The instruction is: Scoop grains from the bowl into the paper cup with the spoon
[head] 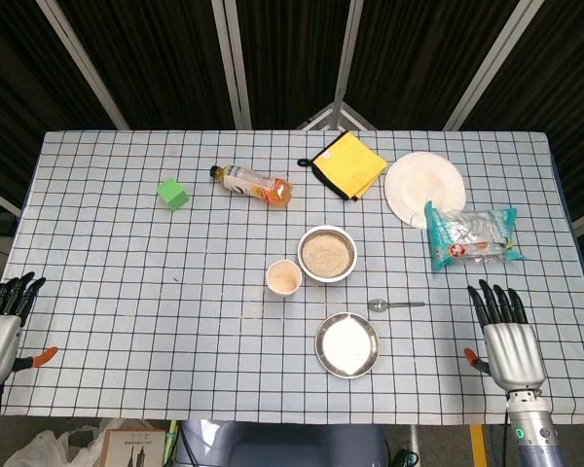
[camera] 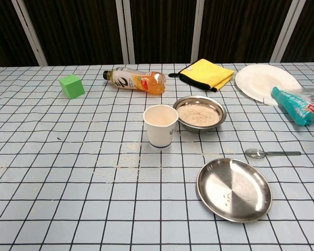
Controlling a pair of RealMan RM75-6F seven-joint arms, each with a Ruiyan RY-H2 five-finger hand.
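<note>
A metal bowl (head: 327, 254) (camera: 201, 113) of grains stands near the table's middle. Just left of it is the white paper cup (head: 283, 278) (camera: 160, 125), with grains showing inside in the head view. A metal spoon (head: 396, 305) (camera: 272, 153) lies flat on the cloth, right of the cup and apart from both. My right hand (head: 507, 336) hovers open over the table's near right edge, well right of the spoon. At the near left edge my left hand (head: 2, 321) hovers open, holding nothing. Neither hand shows in the chest view.
An empty steel plate (head: 346, 344) (camera: 234, 189) sits in front of the spoon. Further back lie a drink bottle (head: 253, 184), a green cube (head: 172, 193), a yellow cloth (head: 349, 163), a white paper plate (head: 424, 187) and a snack bag (head: 471, 235). Spilled grains (camera: 126, 159) dot the cloth near the cup.
</note>
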